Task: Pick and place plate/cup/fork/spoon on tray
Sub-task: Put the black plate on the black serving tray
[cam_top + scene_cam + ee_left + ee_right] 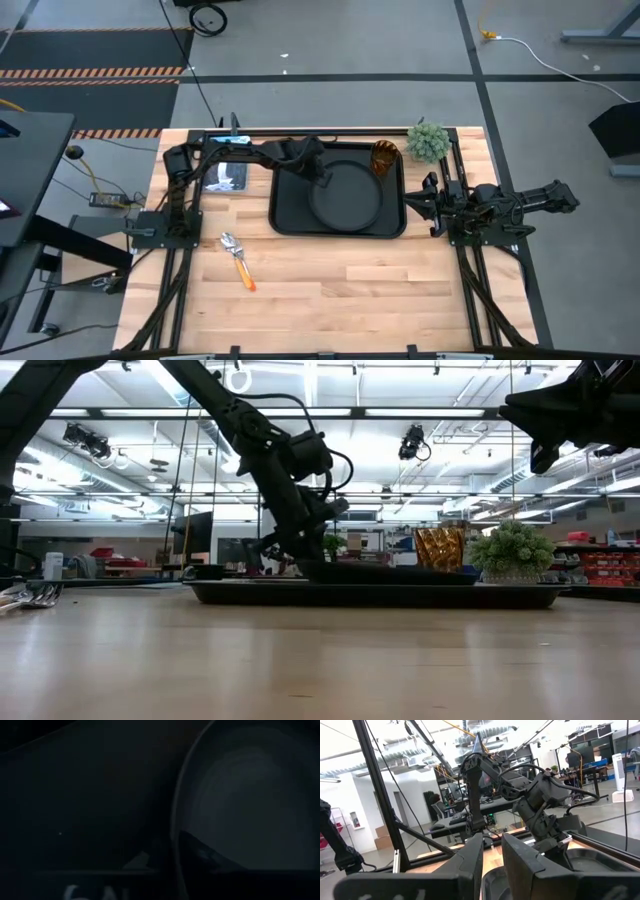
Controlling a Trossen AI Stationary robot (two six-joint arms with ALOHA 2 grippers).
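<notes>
The black tray [285, 215] lies at the table's far middle. The round black plate [352, 200] lies in it. The amber cup [385, 158] stands upright in the tray's far right corner. My left gripper [322, 180] is down at the plate's left rim, shut on it. The fork and spoon [237, 260] lie together on the table near the tray's left front, silver ends toward the far side, and I cannot tell which is which. My right gripper [428, 202] hangs open and empty above the table, right of the tray. My left gripper has the plate's left rim [175, 832] between its two fingers, one finger [202, 854] inside the plate and one outside. The fingers come slanting down from the table's far left. In the low view the plate [400, 573] is tilted, its left rim raised above the tray.
A small green plant [428, 142] stands at the far right, beside the tray's corner. A dark flat device [225, 177] lies at the far left under my left arm. Bare wood spreads across the near half of the table.
</notes>
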